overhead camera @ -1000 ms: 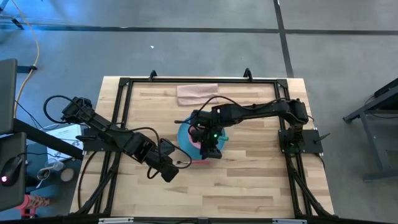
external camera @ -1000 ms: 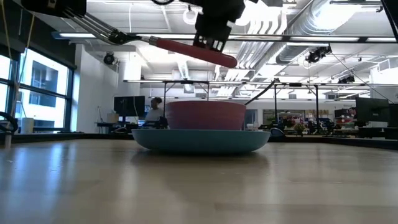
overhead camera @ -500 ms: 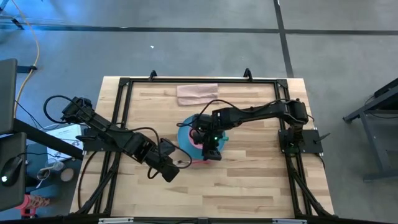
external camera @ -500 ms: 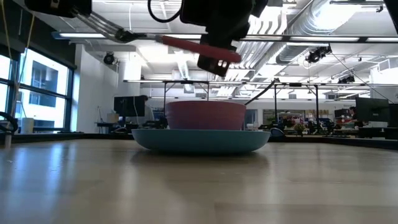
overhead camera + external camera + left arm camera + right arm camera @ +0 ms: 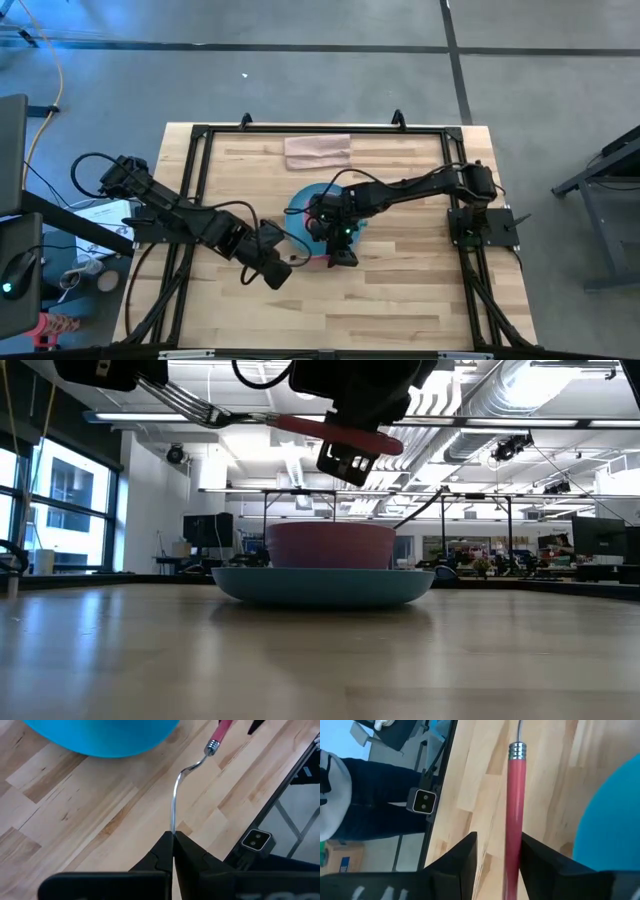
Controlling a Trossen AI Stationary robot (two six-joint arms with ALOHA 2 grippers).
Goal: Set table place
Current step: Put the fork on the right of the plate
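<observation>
A silver fork with a pink handle (image 5: 340,432) is held in the air over the table's near middle. My left gripper (image 5: 283,266) is shut on its tine end. My right gripper (image 5: 340,258) is open, with one finger on each side of the pink handle (image 5: 515,820). A gap shows on one side of the handle. Just beyond, a pink bowl (image 5: 330,545) sits in a round light-blue plate (image 5: 320,586), which rests flat on the table (image 5: 400,300). The spoon is not plainly in view. My left gripper pinches the fork's metal tine end (image 5: 173,827) between its two shut fingers, which lie along the fork. The fork sticks out toward the table's right, roughly level and clear of the table. My right gripper: the handle lies close to one finger (image 5: 535,855); whether they touch, I cannot tell.
A folded pinkish-beige cloth (image 5: 317,150) lies near the table's far edge. A black rail frame (image 5: 195,200) runs around the tabletop. Bare wood shows near the front edge and at the right. A person shows beside the table in the right wrist view (image 5: 350,820).
My right gripper has moved from above the plate toward the table's near edge, and its open fingers now stand around the fork's pink handle. The fork's handle end has risen a little in my left gripper, so the fork lies more level.
</observation>
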